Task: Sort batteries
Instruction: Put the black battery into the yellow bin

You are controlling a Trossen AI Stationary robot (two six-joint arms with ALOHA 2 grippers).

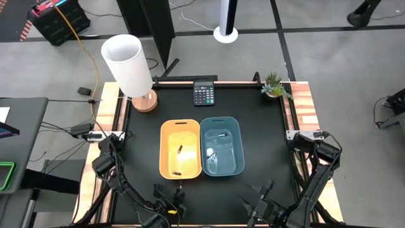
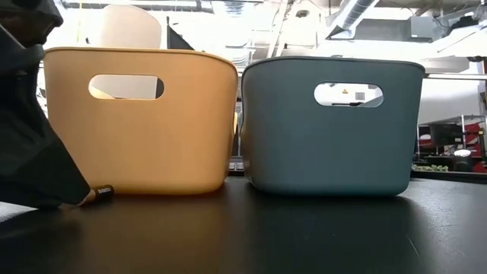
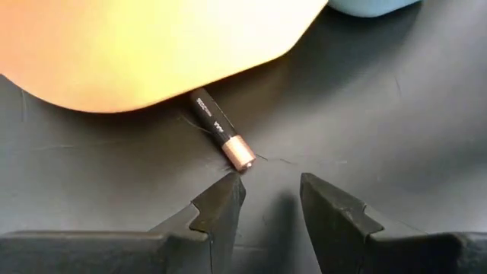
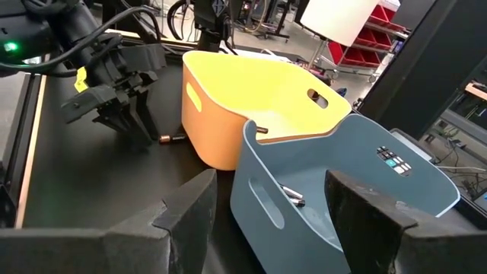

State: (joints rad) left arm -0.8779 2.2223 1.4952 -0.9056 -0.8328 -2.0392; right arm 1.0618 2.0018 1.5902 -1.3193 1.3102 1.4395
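On black tabletop, left to right: left gripper, fingers parted, empty, just short of one dark copper-tipped battery lying against orange plastic bin; this bin holds two dark batteries; blue plastic bin holds silvery batteries; right gripper open, waiting. Judged nearly finished.

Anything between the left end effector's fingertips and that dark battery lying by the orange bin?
Nothing: the left wrist view shows only bare black tabletop between the open left end effector and the dark, copper-ended cylindrical battery beside the orange plastic bin.
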